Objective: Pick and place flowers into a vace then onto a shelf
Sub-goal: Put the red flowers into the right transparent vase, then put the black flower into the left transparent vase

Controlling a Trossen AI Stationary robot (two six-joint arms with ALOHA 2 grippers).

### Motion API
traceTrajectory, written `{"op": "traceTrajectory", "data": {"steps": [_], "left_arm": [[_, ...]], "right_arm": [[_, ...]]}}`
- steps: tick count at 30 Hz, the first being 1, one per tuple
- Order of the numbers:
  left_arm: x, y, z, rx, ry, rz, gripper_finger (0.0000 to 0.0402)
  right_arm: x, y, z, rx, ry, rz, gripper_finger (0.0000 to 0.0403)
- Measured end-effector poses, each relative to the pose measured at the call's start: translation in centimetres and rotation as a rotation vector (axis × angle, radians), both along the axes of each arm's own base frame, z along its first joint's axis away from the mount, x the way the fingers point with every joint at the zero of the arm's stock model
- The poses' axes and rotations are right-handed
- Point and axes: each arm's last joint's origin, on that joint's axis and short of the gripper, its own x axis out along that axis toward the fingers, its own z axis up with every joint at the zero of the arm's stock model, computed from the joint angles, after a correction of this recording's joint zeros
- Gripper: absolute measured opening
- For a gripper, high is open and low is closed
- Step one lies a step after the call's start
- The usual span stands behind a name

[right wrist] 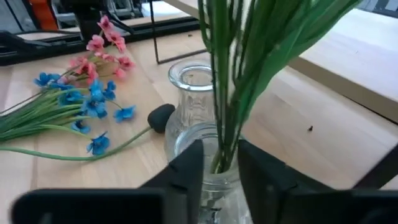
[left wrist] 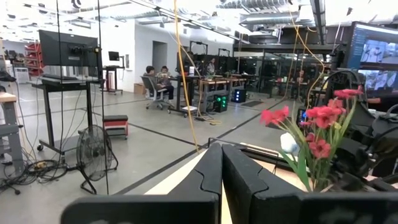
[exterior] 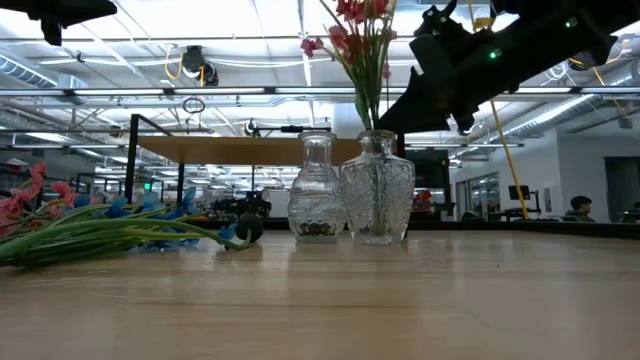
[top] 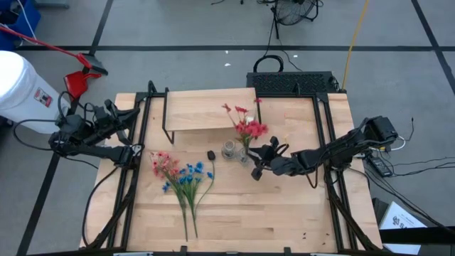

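Note:
The red bunch with a white bud stands upright in a cut-glass vase, its stems in the mouth. A second, empty glass vase stands right beside it. My right gripper is open; its fingers stand on either side of the stems just above the vase's mouth. I cannot tell whether they touch the stems. The pink bunch and the blue bunch lie flat on the table, left of the vases. My left gripper is shut and empty at the table's far left.
The shelf, a light plank on thin black legs, stands at the table's far side just behind the vases. A black flower head on a long green stem lies by the empty vase. A black mat lies at the far right. The near half of the tabletop is bare wood but for the flower stems on its left.

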Motion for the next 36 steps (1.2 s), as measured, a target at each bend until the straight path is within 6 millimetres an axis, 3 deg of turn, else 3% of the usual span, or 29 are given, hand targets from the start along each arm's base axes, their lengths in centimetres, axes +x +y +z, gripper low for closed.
{"op": "traceTrajectory", "data": {"steps": [6,11,21,30,36], "left_arm": [[0.0,0.0,0.0,0.0,0.0,0.0,0.001],[0.0,0.0,0.0,0.002,0.0,-0.009,0.001],[0.0,0.0,0.0,0.002,0.0,-0.011,0.001],[0.0,0.0,0.0,0.002,-0.001,-0.011,0.001],[-0.2,0.0,1.1,-0.051,-0.146,-0.018,0.001]], "right_arm": [[0.0,0.4,1.3,-0.024,-0.092,0.022,0.0159],[-0.5,0.5,3.5,-0.107,-0.191,-0.046,0.0185],[-3.0,-0.5,8.5,-0.113,-0.384,-0.157,0.0179],[-4.4,-1.7,10.3,-0.126,-0.433,-0.295,0.0177],[-4.6,-2.5,10.8,-0.08,-0.489,-0.335,0.017]]}}
